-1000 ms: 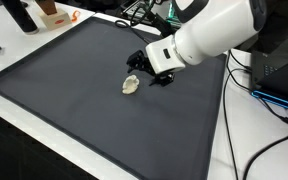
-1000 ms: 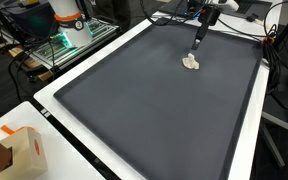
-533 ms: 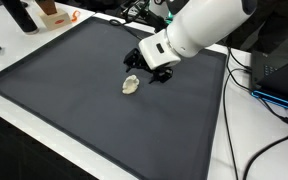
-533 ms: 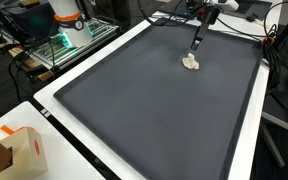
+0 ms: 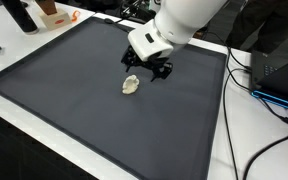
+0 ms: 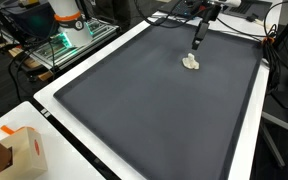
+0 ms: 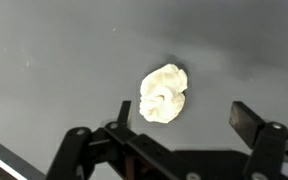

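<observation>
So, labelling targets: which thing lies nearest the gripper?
The crumpled white lump, alone on the dark mat; the cream box sits off it.

The black two-finger gripper (image 7: pixel 182 108) is cut off by the wrist view's lower edge, so only its spread fingers show. In an exterior view the white robot arm (image 5: pixel 184 20) runs past the top edge. The small cream crumpled lump (image 7: pixel 164 94) has an unreadable material. At the near left, the cream carton (image 6: pixel 14 150) is cropped.

White arm (image 5: pixel 187 14) slanting down, wrist bent, black jaws spread wide, pointing downward.
</observation>
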You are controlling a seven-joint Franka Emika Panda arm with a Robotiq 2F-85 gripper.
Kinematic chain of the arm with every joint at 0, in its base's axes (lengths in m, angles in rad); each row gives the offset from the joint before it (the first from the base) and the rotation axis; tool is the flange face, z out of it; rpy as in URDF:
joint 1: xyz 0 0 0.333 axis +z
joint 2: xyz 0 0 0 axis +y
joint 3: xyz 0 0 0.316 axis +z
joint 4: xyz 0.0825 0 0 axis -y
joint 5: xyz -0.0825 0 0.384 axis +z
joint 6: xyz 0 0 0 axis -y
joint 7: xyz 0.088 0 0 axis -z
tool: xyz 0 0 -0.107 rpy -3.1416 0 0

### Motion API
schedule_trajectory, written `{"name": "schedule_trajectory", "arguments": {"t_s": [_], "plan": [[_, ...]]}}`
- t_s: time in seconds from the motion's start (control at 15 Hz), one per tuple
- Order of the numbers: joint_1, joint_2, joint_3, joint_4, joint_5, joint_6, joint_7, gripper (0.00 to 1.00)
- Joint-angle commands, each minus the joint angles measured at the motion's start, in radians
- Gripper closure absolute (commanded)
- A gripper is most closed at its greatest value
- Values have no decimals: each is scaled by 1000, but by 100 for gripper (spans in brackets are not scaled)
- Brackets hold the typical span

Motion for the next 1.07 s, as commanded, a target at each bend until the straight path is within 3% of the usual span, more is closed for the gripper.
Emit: {"name": "schedule_trajectory", "arguments": {"t_s": [0.0,1.0], "plan": [[-54,-63,31,-72,80,57,-65,0],[-189,-162,68,-38,416,21,-223,0]]}}
